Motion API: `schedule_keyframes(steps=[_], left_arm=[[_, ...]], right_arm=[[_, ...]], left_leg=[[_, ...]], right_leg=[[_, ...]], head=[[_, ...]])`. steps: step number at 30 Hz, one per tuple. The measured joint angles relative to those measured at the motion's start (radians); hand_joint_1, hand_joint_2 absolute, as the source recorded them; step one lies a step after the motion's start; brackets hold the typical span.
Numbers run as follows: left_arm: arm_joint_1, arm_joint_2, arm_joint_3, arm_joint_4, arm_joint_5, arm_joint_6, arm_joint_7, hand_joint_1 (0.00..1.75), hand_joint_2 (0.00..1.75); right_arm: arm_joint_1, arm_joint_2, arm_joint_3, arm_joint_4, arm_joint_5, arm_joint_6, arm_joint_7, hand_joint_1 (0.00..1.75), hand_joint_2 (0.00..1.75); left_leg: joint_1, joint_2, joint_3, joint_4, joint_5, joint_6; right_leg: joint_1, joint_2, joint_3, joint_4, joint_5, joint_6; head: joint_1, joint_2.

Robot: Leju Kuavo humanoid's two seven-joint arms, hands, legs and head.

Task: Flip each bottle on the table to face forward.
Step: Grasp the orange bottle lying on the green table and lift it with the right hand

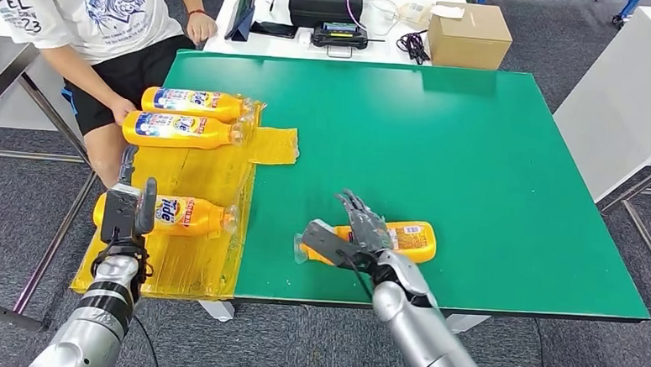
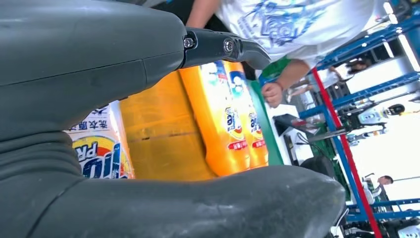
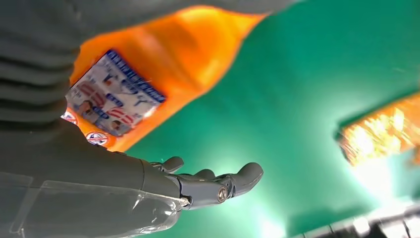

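Four orange Tide bottles lie on their sides. Two of them (image 1: 196, 103) (image 1: 182, 131) rest at the far end of the yellow mat (image 1: 205, 173), also seen in the left wrist view (image 2: 218, 129). A third bottle (image 1: 194, 216) lies on the mat's near part, front label up, and my left hand (image 1: 129, 207) stands at its base end with fingers apart, holding nothing. The fourth bottle (image 1: 412, 238) lies on the green table (image 1: 442, 139) with its small back label up. My right hand (image 1: 357, 236) hovers over its neck end, fingers (image 3: 218, 183) stretched out and spread above the bottle (image 3: 163, 64).
A person in a white shirt (image 1: 88, 3) sits at the far left, one hand (image 1: 124, 107) beside the far bottles. Behind the green table a white table carries a cardboard box (image 1: 469, 35), a black case (image 1: 325, 3) and cables. Another white table (image 1: 638, 91) stands to the right.
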Motion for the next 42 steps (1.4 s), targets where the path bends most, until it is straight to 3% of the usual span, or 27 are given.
schedule_keyframes(steps=[7, 15, 26, 33, 42], left_arm=[[0.018, 0.000, -0.076, -0.060, 0.025, 0.092, 0.000, 0.00, 0.00], [0.022, 0.001, -0.141, -0.078, 0.043, 0.101, 0.000, 0.00, 0.00], [0.021, 0.001, -0.166, -0.078, 0.045, 0.099, 0.000, 0.00, 0.00], [0.010, -0.007, -0.200, -0.075, 0.084, 0.075, 0.000, 0.00, 0.00], [0.003, -0.019, -0.223, -0.072, 0.096, 0.073, 0.000, 0.00, 0.00]], right_arm=[[-0.056, -0.107, 0.020, 0.030, -0.084, 0.098, -0.019, 0.00, 1.75], [-0.071, -0.194, 0.049, 0.011, -0.127, 0.150, -0.013, 0.00, 1.75], [-0.082, -0.226, 0.074, 0.007, -0.137, 0.176, -0.012, 0.00, 1.75], [-0.159, -0.286, 0.173, 0.029, -0.158, 0.332, -0.012, 0.00, 1.75], [-0.195, -0.320, 0.238, 0.052, -0.163, 0.356, -0.011, 0.00, 1.75]], left_leg=[[0.000, 0.000, -0.001, 0.000, 0.000, 0.000], [0.000, 0.000, -0.001, 0.000, 0.000, 0.000], [0.000, 0.000, -0.001, 0.000, 0.000, 0.000], [-0.001, 0.000, -0.001, 0.000, 0.000, 0.000], [-0.001, 0.001, -0.001, 0.000, 0.000, 0.000]], right_leg=[[0.000, 0.000, -0.001, 0.000, 0.000, 0.000], [0.000, 0.000, -0.001, 0.000, 0.000, 0.000], [0.000, 0.000, -0.001, 0.000, 0.000, 0.000], [0.000, 0.000, -0.001, 0.000, 0.000, 0.000], [0.000, 0.000, -0.002, 0.000, 0.000, 0.001]], head=[[0.000, 0.000], [0.000, 0.000], [0.000, 0.000], [0.000, 0.000], [0.000, 0.000]])
